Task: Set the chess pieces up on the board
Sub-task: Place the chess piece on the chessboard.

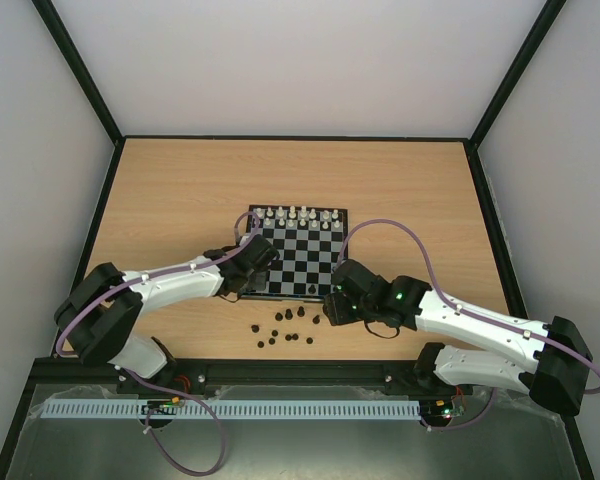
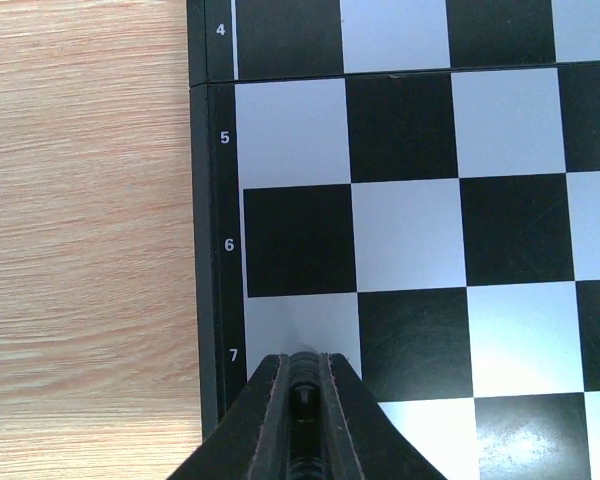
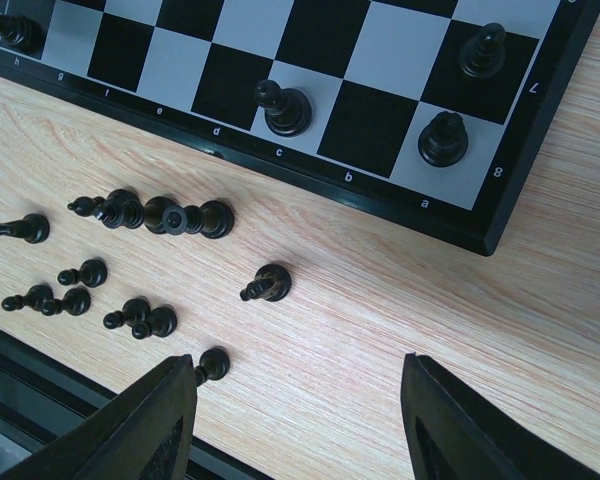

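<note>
**Board**: square, checkered black and pale grey with a thin dark border. Flat at the middle of the table, edges parallel to the table's. Lettered edge toward the arm bases, numbered edges at the sides.

**White pieces**: upright, lined along the far edge of the board.

**Black chess pieces**:
- Four upright on the board in the right wrist view: on c8, a8 and a7, and at the h corner.
- The rest loose on the table, between the lettered edge and the arm bases.
- Mostly upright. One run stands side by side, in a row roughly along the board edge.
- One piece stands apart from the run.
- One at the far left of that view stands upright.

**Left gripper**: closed on a black piece, low over the pale square of row 7 just beside the numbered border.

**Right gripper**: released, fingers wide apart with nothing between. Over bare table near the a-side corner, just beside the loose pieces.
</note>
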`<state>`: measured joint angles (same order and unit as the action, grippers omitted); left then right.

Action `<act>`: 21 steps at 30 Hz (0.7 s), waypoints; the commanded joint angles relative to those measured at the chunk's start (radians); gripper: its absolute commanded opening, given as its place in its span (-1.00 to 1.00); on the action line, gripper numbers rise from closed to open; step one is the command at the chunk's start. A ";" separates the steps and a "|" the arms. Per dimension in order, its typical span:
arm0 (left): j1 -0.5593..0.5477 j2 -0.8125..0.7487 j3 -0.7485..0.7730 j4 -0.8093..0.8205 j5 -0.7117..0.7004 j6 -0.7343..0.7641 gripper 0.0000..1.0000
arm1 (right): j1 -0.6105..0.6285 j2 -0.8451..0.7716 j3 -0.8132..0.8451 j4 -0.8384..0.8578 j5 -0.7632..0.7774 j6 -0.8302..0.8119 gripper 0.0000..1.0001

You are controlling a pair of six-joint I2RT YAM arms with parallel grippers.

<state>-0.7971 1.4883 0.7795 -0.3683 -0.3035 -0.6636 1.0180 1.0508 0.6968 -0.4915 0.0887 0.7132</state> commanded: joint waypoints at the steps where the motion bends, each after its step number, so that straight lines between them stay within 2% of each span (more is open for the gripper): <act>1: 0.007 -0.005 -0.008 -0.012 -0.012 0.003 -0.81 | 0.010 -0.006 -0.011 -0.016 0.003 -0.007 0.14; 21: 0.009 0.025 0.019 0.024 -0.032 0.021 -0.84 | 0.013 -0.008 -0.013 -0.015 0.005 -0.006 0.14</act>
<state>-0.7952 1.4960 0.7807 -0.3519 -0.3183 -0.6537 1.0218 1.0508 0.6964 -0.4911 0.0891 0.7132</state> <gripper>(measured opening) 0.089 0.571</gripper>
